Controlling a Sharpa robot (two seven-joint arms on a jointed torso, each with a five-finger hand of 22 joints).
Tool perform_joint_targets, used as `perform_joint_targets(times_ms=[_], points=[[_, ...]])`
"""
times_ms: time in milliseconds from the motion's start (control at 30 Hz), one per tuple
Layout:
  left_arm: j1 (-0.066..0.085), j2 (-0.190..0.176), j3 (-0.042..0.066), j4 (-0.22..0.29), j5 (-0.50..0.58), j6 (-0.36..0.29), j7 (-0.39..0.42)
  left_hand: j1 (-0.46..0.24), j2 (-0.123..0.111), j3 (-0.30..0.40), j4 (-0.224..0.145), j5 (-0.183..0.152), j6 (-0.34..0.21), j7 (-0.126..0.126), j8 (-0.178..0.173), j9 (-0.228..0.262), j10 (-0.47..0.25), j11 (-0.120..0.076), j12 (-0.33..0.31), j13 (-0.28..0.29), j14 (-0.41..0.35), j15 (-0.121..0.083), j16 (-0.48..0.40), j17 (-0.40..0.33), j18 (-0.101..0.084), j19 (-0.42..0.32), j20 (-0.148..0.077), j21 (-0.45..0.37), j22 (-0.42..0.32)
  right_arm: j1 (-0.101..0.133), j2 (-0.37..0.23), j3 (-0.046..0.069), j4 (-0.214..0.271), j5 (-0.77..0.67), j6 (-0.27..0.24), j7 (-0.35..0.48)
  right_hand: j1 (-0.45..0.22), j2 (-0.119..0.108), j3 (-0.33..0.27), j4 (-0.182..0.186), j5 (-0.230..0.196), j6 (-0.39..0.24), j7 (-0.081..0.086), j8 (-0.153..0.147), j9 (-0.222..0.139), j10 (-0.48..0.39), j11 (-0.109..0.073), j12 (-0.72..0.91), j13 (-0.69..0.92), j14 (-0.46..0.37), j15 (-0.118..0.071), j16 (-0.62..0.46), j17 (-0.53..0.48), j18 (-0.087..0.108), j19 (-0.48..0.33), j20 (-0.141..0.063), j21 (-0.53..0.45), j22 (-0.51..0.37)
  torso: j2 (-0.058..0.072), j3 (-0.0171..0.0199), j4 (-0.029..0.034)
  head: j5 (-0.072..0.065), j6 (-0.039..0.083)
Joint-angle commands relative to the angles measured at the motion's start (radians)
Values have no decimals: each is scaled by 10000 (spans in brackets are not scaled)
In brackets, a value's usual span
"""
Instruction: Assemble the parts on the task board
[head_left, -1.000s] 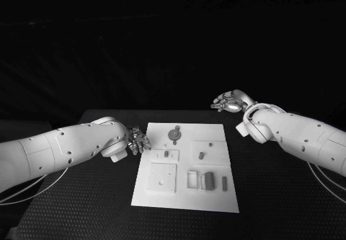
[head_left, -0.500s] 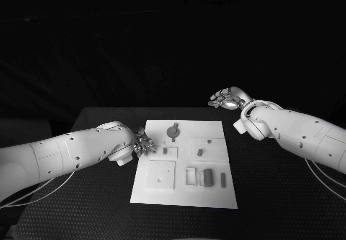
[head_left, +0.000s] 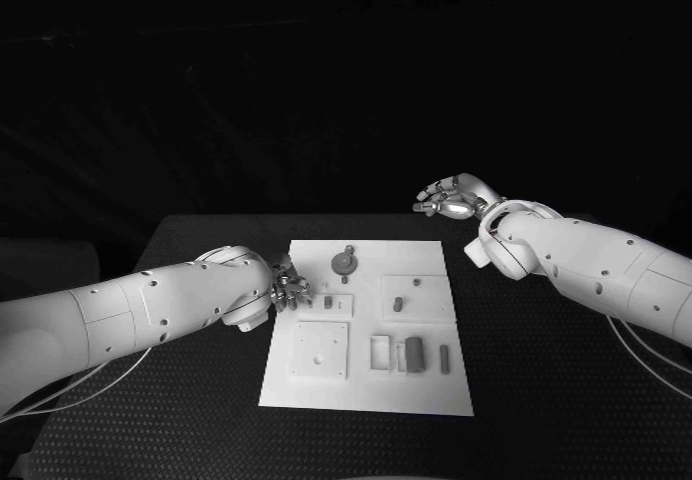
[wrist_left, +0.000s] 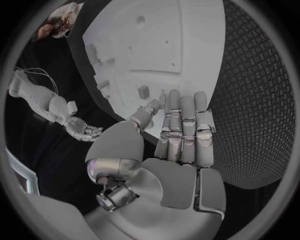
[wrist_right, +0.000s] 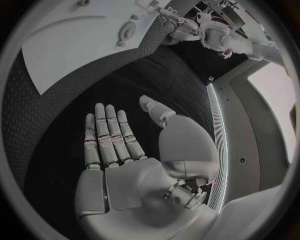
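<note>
I see the white rectangular task board (head_left: 368, 325) lying in the middle of the black textured table (head_left: 144, 420), with bare table on both of its long sides and along its near edge. The small grey parts (head_left: 414, 352) sit on the board: a round piece (head_left: 348, 264) near the far edge, upright slim blocks in the near half. My left hand (head_left: 287, 290) hovers at the board's left edge, fingers bent and held close together, thumb tip close to them, holding nothing; the left wrist view has the fingertips (wrist_left: 182, 102) just over the board's rim. My right hand (head_left: 454, 198) is raised above the table's far edge, well apart from the board, palm open, fingers (wrist_right: 107, 131) extended and slightly spread, holding nothing.
</note>
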Motion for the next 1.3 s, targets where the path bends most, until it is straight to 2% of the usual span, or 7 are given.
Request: perform_joint_targets(times_ms=[33,200,433,533,667,1300], points=[[-29,77,6,-118,-305,-121,125,78,5,27,-7,72,131,-34,33,10,79,-5,-40,14,64,-18,63,11,-48,65,-13,41,17,-4,11,2,17,12,179,114,0,67,-42,16,-44,-74,239,-13,-19,35,50,-48,-24,47,36,-9,-22,-116,-54,3,-62,22,7,3,1,-9,-7],[-74,120,8,-211,-359,-22,116,79,5,27,-7,79,133,-34,33,7,84,-7,-43,16,70,-22,64,15,-49,73,-17,41,23,-6,6,2,-1,12,178,113,2,70,-46,19,-44,-75,246,-7,-35,50,50,-68,-41,56,43,-9,-43,-125,-74,4,-88,37,12,1,4,-30,-20],[-79,149,8,-149,-365,684,34,80,11,28,-5,86,131,-34,30,2,86,-7,-48,17,72,-25,62,18,-50,78,-19,40,29,-11,12,3,1,12,192,114,3,67,-50,22,-44,-76,254,-2,-48,61,50,-85,-55,60,48,-11,-61,-129,-79,3,-105,51,8,-3,10,-29,-60],[-82,141,9,-114,-365,780,15,87,19,33,-8,98,128,-33,28,-1,87,-7,-53,18,73,-27,61,20,-51,79,-22,38,34,-13,13,3,-2,12,195,113,3,66,-52,23,-44,-77,256,0,-53,65,50,-90,-59,62,50,-11,-68,-129,-79,3,-110,57,7,-6,6,-29,-62],[-87,130,10,-89,-363,716,12,95,13,34,-13,200,140,-35,30,-13,106,-10,-65,27,84,-34,61,36,-59,90,-31,34,63,-17,12,3,-4,12,193,112,3,65,-55,25,-44,-77,259,3,-60,71,50,-99,-65,63,53,-13,-77,-131,-79,3,-117,64,8,-1,6,-28,-66],[-89,114,10,-68,-375,739,-24,105,6,28,-16,264,161,-44,39,-24,140,-22,-67,47,109,-49,77,61,-62,119,-48,41,106,-28,9,3,-7,12,215,109,7,62,-62,28,-43,-80,268,13,-87,90,50,-133,-85,65,61,-19,-115,-135,-78,2,-147,94,11,6,3,-30,-100]])
